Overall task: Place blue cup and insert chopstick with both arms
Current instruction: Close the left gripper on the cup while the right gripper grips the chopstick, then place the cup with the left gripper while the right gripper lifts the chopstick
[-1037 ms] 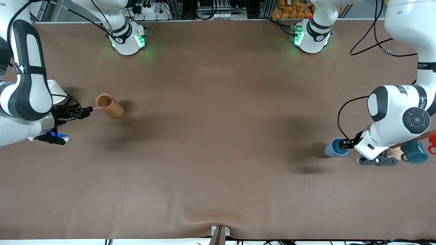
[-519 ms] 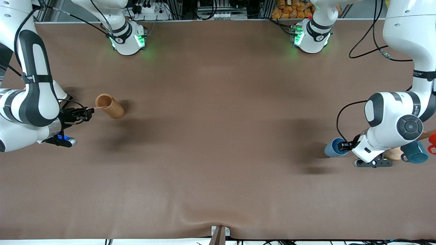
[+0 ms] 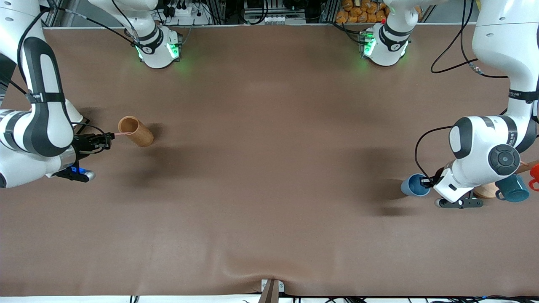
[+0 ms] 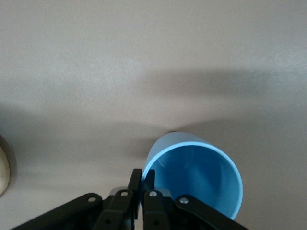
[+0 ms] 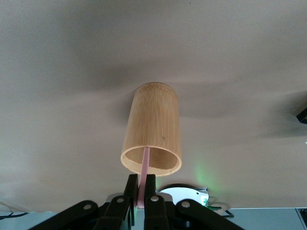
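The light-blue cup [image 3: 414, 185] is near the left arm's end of the table, its mouth tipped toward my left gripper. My left gripper [image 3: 426, 181] is shut on its rim, one finger inside and one outside; the left wrist view shows the cup [image 4: 196, 179] and the gripper [image 4: 143, 173]. I cannot tell if the cup touches the table. My right gripper [image 3: 110, 136] is shut on the pale-pink chopstick [image 3: 120, 134]. The chopstick's free end reaches into the mouth of a tan wooden cylinder [image 3: 135, 131]. The right wrist view shows the gripper [image 5: 141, 181], chopstick [image 5: 144, 167] and cylinder [image 5: 153, 127].
A dark teal mug with a handle [image 3: 513, 188], a red item [image 3: 534, 173] and a tan wooden rack base [image 3: 484, 192] are beside the left arm at its end of the table. Both arm bases [image 3: 158, 48] [image 3: 383, 46] stand farthest from the front camera.
The left arm has shifted a little and the blue cup has stayed in about the same place. The right gripper stayed about as far from the cylinder, chopstick still held.
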### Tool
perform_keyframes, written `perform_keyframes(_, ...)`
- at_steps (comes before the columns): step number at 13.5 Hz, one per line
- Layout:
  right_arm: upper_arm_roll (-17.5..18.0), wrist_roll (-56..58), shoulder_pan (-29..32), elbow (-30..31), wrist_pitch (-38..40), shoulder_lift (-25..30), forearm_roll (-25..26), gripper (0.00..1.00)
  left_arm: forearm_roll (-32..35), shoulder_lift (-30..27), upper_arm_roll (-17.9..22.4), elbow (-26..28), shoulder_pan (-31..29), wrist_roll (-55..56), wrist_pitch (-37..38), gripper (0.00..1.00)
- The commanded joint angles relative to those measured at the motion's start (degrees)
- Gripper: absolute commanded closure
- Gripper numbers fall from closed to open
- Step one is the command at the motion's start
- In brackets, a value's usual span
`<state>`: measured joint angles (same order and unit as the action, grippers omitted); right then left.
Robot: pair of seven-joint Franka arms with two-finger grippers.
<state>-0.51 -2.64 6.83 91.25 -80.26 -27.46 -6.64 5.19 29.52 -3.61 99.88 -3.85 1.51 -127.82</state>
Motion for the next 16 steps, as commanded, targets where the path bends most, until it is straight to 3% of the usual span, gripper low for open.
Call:
perform_keyframes(1, 0.4, 0.5, 0.6, 0.5, 0.2, 0.6, -1.0, 0.97, 0.8, -4.0, -5.2, 0.0, 0.2, 1.2, 4.2, 1.0)
perform_keyframes(5, 0.4, -0.2, -0.3, -0.8, 2.2, 1.3, -1.0, 1.0, 0.9, -6.6, -16.9, -0.3, 0.4, 8.8, 8.1, 1.0)
perform_keyframes(7, 0.4, -0.3, -0.6, -5.2, 6.6, 1.3, -0.7, 1.0, 1.4, -6.1, -21.2, -0.7, 3.3, 16.1, 8.1, 1.0)
perform_keyframes(11, 0.7, -4.6, -2.9, -15.2, 15.1, 1.4, 0.9, 1.0, 3.8, -3.4, -21.2, -2.1, 17.1, 38.4, 7.1, 1.0)
perform_keyframes(14, 1.0, -4.5, -3.0, -22.5, 22.1, 2.2, 1.0, 1.0, 7.2, 0.7, -21.2, -2.1, 24.3, 52.9, 0.4, 1.0)
perform_keyframes(16, 1.4, -4.7, -4.8, -24.3, 24.3, 4.4, 1.5, 1.0, 10.2, 3.2, -21.1, -2.3, 27.4, 57.3, -1.7, 1.0)
